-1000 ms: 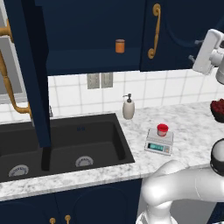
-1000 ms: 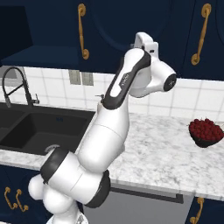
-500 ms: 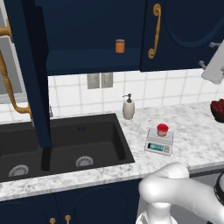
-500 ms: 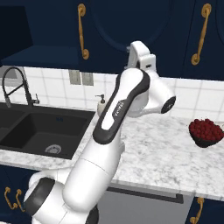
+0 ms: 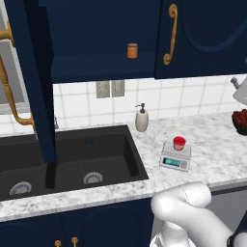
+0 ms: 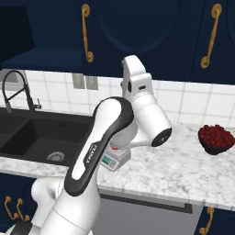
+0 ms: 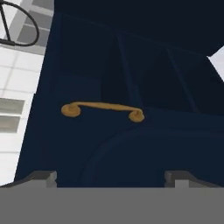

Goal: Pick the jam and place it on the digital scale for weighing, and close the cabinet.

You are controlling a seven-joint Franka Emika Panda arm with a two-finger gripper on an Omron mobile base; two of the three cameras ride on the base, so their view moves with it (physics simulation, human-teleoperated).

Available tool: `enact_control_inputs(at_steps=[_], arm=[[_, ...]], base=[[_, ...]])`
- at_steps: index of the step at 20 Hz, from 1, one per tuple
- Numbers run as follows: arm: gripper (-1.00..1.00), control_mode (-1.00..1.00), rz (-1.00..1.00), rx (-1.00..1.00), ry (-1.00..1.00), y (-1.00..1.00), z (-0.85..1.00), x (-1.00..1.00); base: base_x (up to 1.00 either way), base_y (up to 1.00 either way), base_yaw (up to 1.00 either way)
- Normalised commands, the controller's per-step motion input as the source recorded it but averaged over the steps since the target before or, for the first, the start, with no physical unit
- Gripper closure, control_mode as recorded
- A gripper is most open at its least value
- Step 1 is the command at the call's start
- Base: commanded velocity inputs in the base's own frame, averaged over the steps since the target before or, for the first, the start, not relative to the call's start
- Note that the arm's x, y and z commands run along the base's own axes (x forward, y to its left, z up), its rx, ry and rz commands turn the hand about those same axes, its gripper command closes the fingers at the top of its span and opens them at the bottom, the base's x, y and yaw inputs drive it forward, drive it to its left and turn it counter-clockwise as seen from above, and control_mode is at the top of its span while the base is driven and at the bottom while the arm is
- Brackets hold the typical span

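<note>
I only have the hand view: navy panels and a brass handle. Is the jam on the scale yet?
Observer: Yes, the jam sits on the digital scale, on the counter right of the sink.
Operator: Is the cabinet shut?
Observer: No. The cabinet door stands swung out over the sink.
Operator: Anything left inside it?
Observer: An orange-brown jar stands on its shelf.

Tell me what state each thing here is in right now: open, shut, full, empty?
cabinet: left door swung open, right door shut.
jam: lid on, standing upright on the scale.
digital scale: flat on the counter, loaded with the jam.
tool: open, holding nothing, facing a cabinet door.
sink: empty.
bowl: full of red fruit.
</note>
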Motion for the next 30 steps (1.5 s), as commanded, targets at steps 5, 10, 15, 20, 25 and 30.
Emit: enact_control_inputs(at_steps=[5, 10, 15, 20, 25, 30], arm=[[-1.0, -1.0, -0.03, 0.0, 0.01, 0.31, -0.14, -0.34], [-1.0, -1.0, -0.04, 0.0, 0.0, 0.36, -0.14, -0.38], [-1.0, -1.0, -0.06, 0.0, -0.01, 0.97, -0.41, -0.07], [-1.0, -1.0, -0.1, 0.0, -0.1, 1.0, -0.29, -0.19], [-1.0, -1.0, -0.08, 0.0, -0.21, 1.0, -0.08, -0.82], [-1.0, -1.0, -0.1, 0.0, -0.15, 1.0, -0.35, -0.05]], base=[[0.0, 0.0, 0.0], [0.0, 0.0, 0.0], [0.0, 0.0, 0.0], [0.0, 0.0, 0.0], [0.0, 0.0, 0.0], [0.0, 0.0, 0.0]])
